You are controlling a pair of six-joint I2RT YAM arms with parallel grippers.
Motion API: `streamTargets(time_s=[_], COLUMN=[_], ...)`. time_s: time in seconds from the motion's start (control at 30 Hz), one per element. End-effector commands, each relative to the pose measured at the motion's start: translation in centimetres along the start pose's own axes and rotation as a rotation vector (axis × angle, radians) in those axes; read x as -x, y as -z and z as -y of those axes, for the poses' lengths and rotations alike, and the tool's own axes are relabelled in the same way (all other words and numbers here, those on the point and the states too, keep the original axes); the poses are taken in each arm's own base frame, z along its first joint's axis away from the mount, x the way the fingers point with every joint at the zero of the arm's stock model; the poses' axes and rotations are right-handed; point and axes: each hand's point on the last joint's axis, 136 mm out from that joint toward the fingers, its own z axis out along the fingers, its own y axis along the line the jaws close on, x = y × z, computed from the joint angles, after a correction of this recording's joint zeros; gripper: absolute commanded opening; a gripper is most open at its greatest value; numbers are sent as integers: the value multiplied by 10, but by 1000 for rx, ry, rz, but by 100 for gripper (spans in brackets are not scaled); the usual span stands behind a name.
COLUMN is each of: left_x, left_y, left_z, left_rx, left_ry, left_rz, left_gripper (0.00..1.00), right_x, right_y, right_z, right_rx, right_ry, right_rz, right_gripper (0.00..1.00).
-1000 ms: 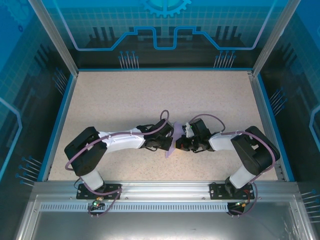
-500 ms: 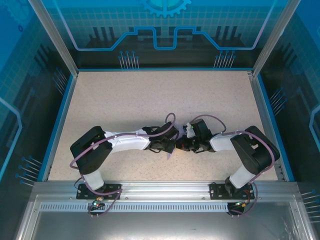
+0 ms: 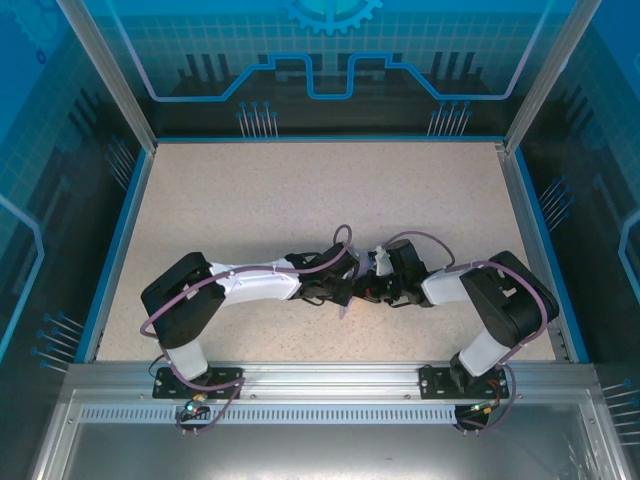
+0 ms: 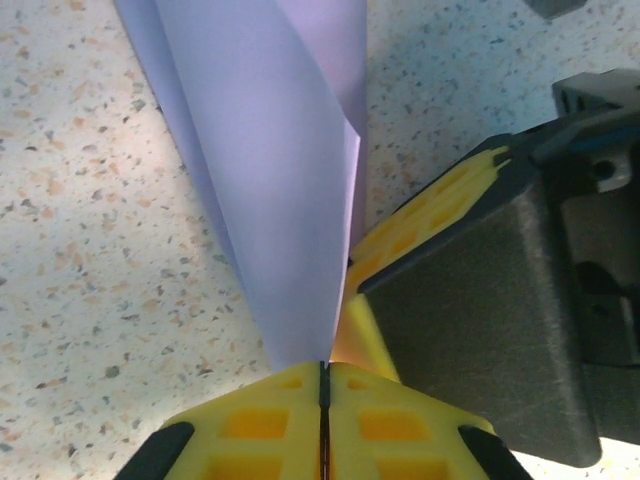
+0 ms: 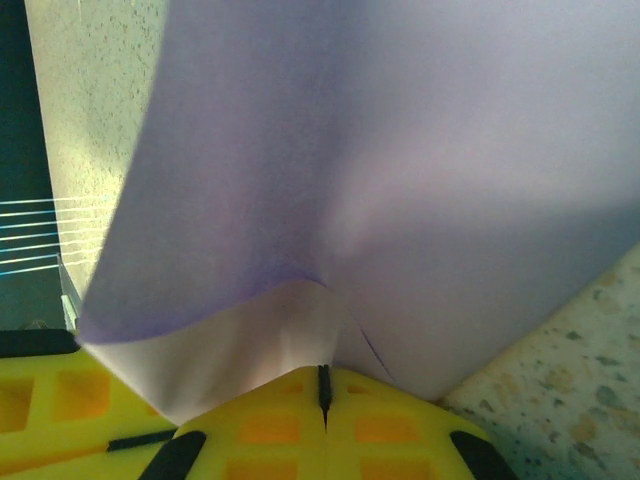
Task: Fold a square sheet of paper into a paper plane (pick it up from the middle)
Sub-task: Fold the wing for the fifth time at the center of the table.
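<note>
- Pinching the sheet of paper (image 4: 285,190) at its narrow end, the left gripper (image 4: 323,372) is clenched shut on it.
- The right gripper (image 5: 323,385) is clamped on the same sheet, from the opposite side.
- The folded paper fans straight out from both jaws, over the near middle of the table (image 4: 80,250).
- Both arms are equally near, so I judge the next fold depends on this shared grip.

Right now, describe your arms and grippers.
The left arm and right arm have white links, bulky black joints and a purple cable looped along each. The left gripper and right gripper have yellow fingers moulded with square recesses.
</note>
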Motion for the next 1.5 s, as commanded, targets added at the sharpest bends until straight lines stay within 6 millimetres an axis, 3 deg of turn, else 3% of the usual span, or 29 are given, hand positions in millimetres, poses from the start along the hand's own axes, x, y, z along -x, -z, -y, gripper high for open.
streamTargets(time_s=[0.0,0.37,0.77,1.1,1.47], left_x=[-1,-13,-13,-6,-3], left_y=[-4,-17,-18,-17,-11], left_z=[5,-2,-14,-7,-2], left_rx=[-45,-34,-14,-43,-68], left_ry=[24,31,42,41,44], left_rz=[6,-35,-35,-23,-13], left_gripper=[9,8,8,8,8], right_x=[-19,-15,-9,-6,-10], right_y=[-4,3,10,20,20], right_z=[34,28,20,16,27], right_rx=[-98,-84,-86,-125,-170], right_ry=[-74,-70,-64,-49,-59], right_rz=[-40,-23,-10,4,-8], right_gripper=[0,0,1,1,2])
